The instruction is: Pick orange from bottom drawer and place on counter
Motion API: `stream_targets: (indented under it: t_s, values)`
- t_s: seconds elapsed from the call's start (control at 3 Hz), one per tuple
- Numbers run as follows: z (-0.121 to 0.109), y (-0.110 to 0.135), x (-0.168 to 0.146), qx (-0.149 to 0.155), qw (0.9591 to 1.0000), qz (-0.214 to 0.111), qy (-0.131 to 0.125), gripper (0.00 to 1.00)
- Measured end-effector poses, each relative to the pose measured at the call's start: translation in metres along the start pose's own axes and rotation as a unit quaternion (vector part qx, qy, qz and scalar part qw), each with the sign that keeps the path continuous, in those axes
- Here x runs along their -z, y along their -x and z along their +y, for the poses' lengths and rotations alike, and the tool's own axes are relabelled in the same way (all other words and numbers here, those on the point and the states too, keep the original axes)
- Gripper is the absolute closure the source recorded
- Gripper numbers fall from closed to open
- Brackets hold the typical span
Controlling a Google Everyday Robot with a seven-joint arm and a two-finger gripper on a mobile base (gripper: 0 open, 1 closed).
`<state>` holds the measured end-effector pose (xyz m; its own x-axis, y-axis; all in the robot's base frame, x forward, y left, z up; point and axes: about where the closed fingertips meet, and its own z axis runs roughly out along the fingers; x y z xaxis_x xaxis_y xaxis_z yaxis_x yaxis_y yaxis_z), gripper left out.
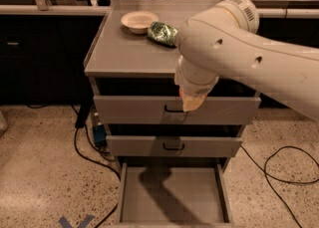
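The bottom drawer (172,197) stands pulled open at the foot of the cabinet. Its flat grey floor carries only the arm's shadow, and no orange lies in it. The counter (129,53) is the grey cabinet top. My white arm reaches in from the right. My gripper (192,101) hangs at its end in front of the top drawer's face, just below the counter's front edge. The gripper end shows a pale orange tint. I cannot tell whether that is the orange.
A cream bowl (139,21) and a green crumpled can (162,32) sit at the back of the counter. The arm hides the counter's right half. The two upper drawers are shut. Cables (279,172) lie on the speckled floor on both sides.
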<state>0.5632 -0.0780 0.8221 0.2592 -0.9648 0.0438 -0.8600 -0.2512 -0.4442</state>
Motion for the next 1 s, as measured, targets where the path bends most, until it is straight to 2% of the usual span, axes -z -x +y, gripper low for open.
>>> stream_targets:
  t_s: [0.33, 0.67, 1.0]
  values:
    - [-0.034, -0.012, 0.030, 0.007, 0.9993, 0.036, -0.007, 1.00]
    - [-0.065, -0.038, 0.046, 0.009, 0.9969, 0.075, -0.019, 1.00]
    - [-0.121, -0.104, 0.041, -0.011, 0.9928, 0.117, -0.026, 1.00]
